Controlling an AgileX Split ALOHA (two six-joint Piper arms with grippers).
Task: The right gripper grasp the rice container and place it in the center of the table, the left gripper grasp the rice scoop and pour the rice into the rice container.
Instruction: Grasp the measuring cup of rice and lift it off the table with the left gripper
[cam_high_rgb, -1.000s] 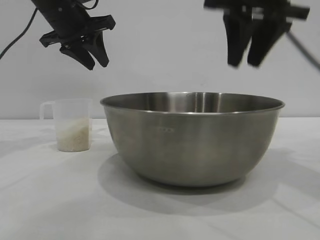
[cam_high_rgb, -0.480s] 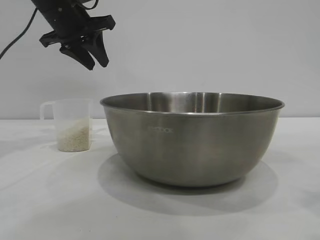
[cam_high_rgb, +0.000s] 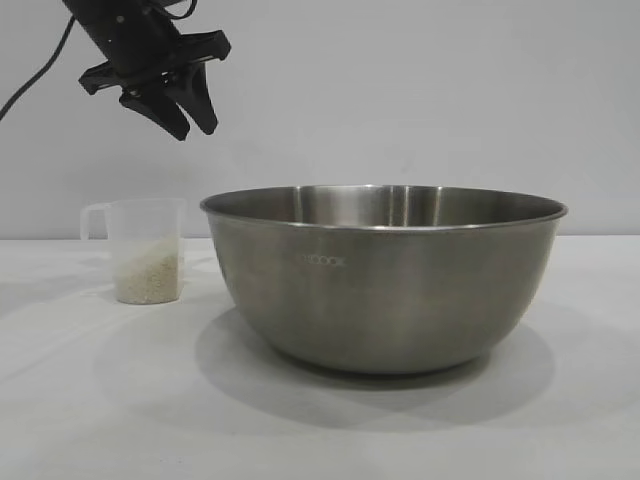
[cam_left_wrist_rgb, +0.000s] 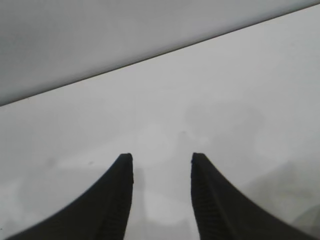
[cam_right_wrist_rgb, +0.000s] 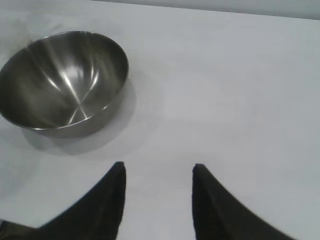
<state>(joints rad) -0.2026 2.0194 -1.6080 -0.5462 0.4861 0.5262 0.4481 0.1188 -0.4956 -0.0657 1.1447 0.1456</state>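
Note:
The rice container (cam_high_rgb: 385, 275), a big steel bowl, stands in the middle of the white table (cam_high_rgb: 90, 400); the right wrist view shows it empty (cam_right_wrist_rgb: 62, 80). To its left stands the rice scoop (cam_high_rgb: 143, 250), a clear cup with rice (cam_high_rgb: 147, 275) in its lower part. My left gripper (cam_high_rgb: 190, 125) hangs high above the scoop, open and holding nothing; in its wrist view (cam_left_wrist_rgb: 161, 157) only bare table lies between the fingers. My right gripper (cam_right_wrist_rgb: 158, 167) is open and empty, raised well away from the bowl, and out of the exterior view.
A plain grey wall (cam_high_rgb: 420, 90) backs the table. A black cable (cam_high_rgb: 35, 75) runs down from the left arm. Bare tabletop surrounds the bowl on its right (cam_high_rgb: 600, 330) and front.
The right gripper, seen at the upper right a second ago, has left the exterior view. The bowl, the scoop and the left gripper have stayed put.

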